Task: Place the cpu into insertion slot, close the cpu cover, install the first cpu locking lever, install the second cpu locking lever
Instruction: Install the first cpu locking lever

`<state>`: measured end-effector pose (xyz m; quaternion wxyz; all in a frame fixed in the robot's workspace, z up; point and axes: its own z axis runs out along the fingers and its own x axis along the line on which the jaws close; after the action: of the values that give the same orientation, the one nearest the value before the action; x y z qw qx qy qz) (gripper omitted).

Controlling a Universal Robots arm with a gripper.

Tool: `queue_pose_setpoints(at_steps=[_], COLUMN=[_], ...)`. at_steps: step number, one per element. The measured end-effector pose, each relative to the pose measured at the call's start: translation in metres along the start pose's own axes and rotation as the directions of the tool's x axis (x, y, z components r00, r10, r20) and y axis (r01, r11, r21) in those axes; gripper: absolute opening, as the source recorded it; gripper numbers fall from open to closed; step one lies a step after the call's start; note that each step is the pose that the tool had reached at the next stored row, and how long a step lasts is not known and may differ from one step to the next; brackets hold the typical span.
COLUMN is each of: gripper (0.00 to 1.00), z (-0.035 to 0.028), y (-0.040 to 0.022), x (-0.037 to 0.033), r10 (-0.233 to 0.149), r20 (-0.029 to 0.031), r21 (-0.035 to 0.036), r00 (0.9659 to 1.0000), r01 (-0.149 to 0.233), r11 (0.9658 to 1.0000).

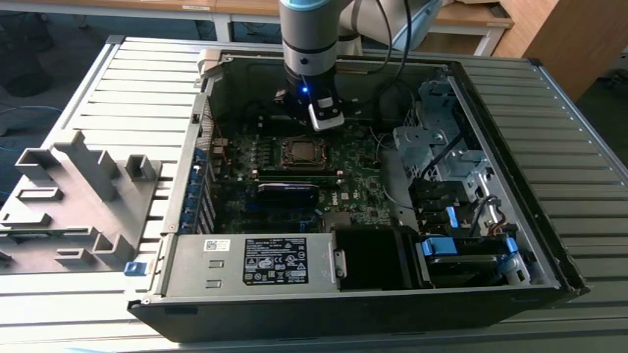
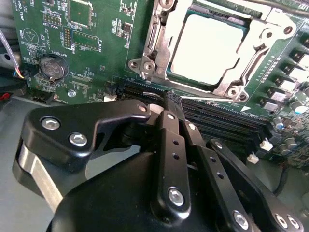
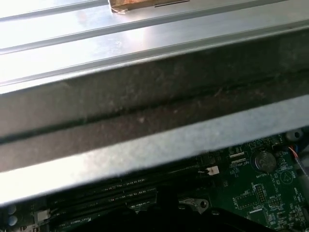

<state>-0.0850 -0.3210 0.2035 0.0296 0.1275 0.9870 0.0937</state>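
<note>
In the second wrist view the cpu [image 2: 205, 48] lies flat in the insertion slot [image 1: 302, 152], its silvery top showing. The cpu cover [image 2: 161, 46], a silvery metal frame, lies down around the chip. I cannot tell how the locking levers stand. My gripper [image 2: 172, 98] is shut with nothing between its black fingers. It hangs just off the socket's edge, over the long black memory slots [image 2: 227, 121]. In the exterior view the gripper [image 1: 316, 126] hovers just behind the socket inside the open computer case [image 1: 549, 243].
A coin battery [image 2: 52, 66] sits on the green board beside the socket. The case's metal wall [image 3: 145, 96] stands close behind the arm. A power supply [image 1: 275, 261] and drive cage [image 1: 442, 154] fill the case's front and right. A grey parts tray [image 1: 79, 198] lies on the table outside.
</note>
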Motion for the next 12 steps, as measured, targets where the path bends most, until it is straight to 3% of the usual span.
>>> queue_pose_setpoints(at_steps=[12], gripper=[0.11], z=[0.0007], y=[0.0029], x=[0.0034], r10=[0.028], r20=[0.0056], r21=[0.0008], r00=[0.9996], r01=[-0.028], r11=[0.9996])
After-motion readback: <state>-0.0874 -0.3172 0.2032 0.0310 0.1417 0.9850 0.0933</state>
